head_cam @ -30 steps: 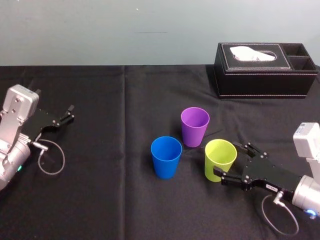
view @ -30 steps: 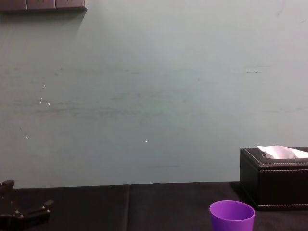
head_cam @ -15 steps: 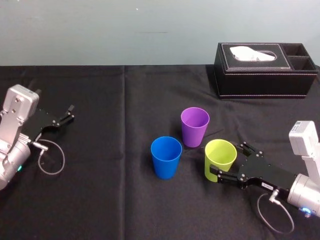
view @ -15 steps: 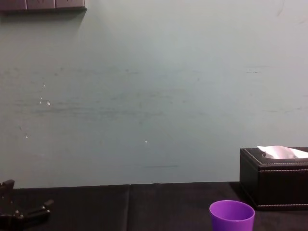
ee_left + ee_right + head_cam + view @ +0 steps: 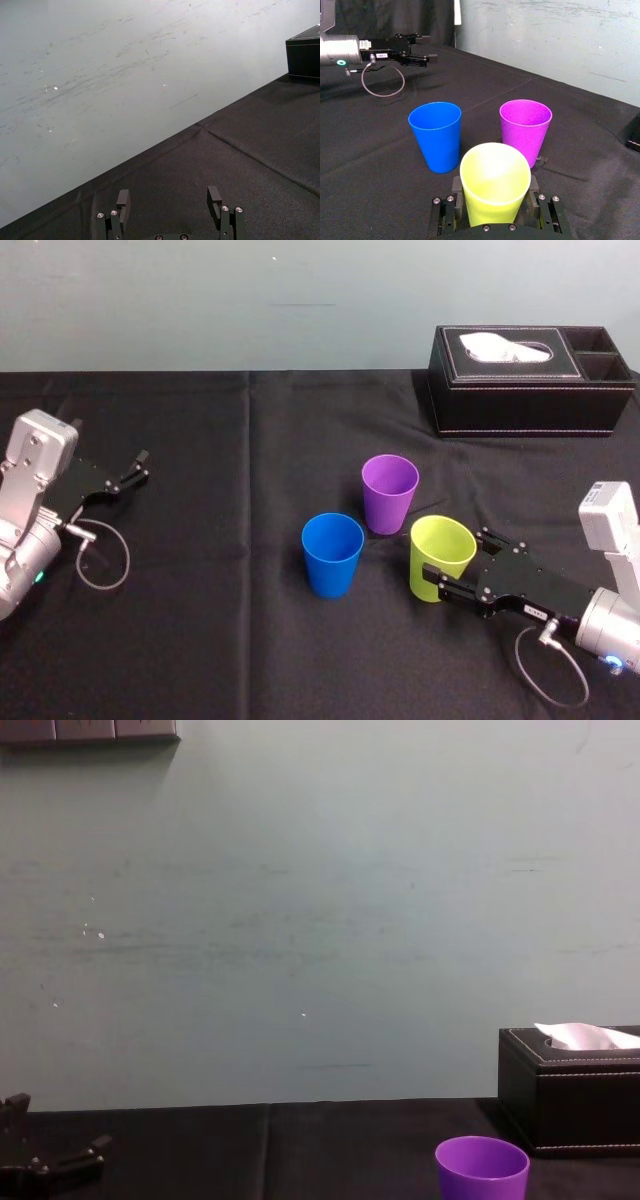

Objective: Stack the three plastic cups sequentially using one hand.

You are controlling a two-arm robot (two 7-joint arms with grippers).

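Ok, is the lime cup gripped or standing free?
Gripped: the right pincer clamps the lime cup from both sides, around its middle.

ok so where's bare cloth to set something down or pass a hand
Free: the cloth between left gripper and blue cup, and between purple cup and tissue box. Crowded: the three cups, right gripper shut on lime cup.

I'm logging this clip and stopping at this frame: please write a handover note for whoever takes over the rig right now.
Right gripper: shut on the lime cup, which tilts slightly, beside the purple cup and blue cup.
Left gripper: open, parked at the left of the table.
Done: lime cup grasped; nothing stacked, all three cups separate.
Left: stack lime with another cup, then add the third.
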